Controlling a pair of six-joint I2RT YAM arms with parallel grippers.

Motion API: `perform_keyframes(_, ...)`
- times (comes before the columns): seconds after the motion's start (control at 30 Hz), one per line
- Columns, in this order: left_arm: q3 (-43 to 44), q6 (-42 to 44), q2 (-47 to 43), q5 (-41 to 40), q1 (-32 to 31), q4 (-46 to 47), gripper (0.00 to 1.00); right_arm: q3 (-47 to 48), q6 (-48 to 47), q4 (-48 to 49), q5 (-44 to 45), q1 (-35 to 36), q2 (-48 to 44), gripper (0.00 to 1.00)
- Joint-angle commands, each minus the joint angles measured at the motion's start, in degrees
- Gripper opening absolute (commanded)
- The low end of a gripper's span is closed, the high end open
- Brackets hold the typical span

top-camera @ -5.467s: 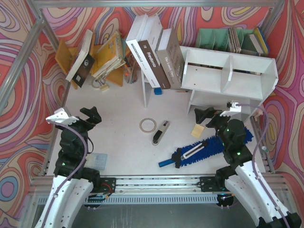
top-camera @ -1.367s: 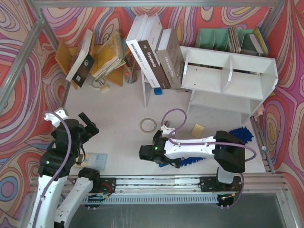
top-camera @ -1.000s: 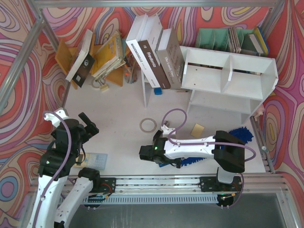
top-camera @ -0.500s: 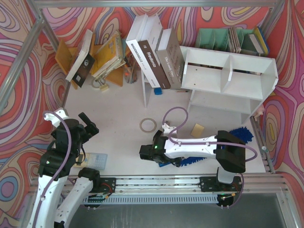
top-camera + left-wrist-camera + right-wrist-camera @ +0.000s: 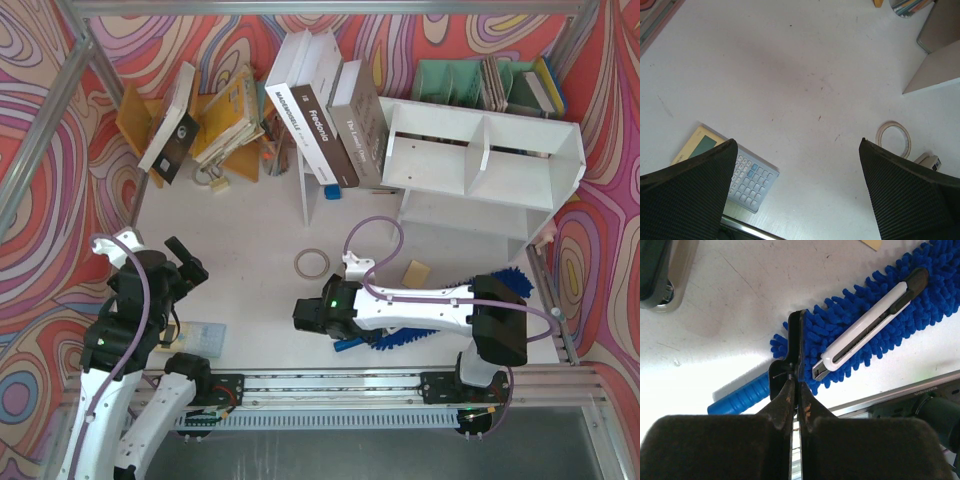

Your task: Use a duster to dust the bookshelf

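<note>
The blue fluffy duster (image 5: 880, 305) lies on the table near the front edge, and a white utility knife (image 5: 870, 322) rests on its head. My right gripper (image 5: 796, 382) is shut and empty above a thin black clip (image 5: 794, 347) at the duster's neck, where the blue handle (image 5: 740, 397) begins. From above, my right arm covers most of the duster (image 5: 508, 281), leaving only the handle end and the head tip visible. The white bookshelf (image 5: 480, 165) stands at the back right. My left gripper (image 5: 797, 145) hovers open over bare table at the front left, holding nothing.
A tape ring (image 5: 312, 263) and a tan notepad (image 5: 415, 273) lie mid-table. A calculator (image 5: 735, 172) sits by the front left edge. A black-and-silver tool (image 5: 665, 275) lies left of the duster. Books lean at the back, and a green organizer (image 5: 450, 80) stands behind the shelf.
My right fingers have closed from wide open above the black clip, and the wrist has moved left and down. The left arm has moved a short way.
</note>
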Motion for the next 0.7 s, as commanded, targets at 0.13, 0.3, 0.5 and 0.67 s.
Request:
perform_keyframes(0.13,-0.8,-0.3,-0.4,-0.8,-0.1,-1.0,0.98,4.3,-2.3,-0.5,4.4,0.2,-1.9,0.11)
perform_keyframes(0.3,-0.8,-0.4,-0.8,-1.0,-0.1,-1.1,0.98,7.4,-6.5,3.4,5.2,0.2,-0.7,0.11)
perform_keyframes(0.5,-0.8,-0.5,-1.3,-1.5,-0.1,-1.3,0.98,11.2,-14.8,11.6,4.4,0.3,2.1,0.09)
perform_keyframes(0.67,-0.8,-0.6,-1.5,-1.7,-0.1,-1.3,0.98,13.2,-21.8,18.7,2.2,0.2,4.2,0.08)
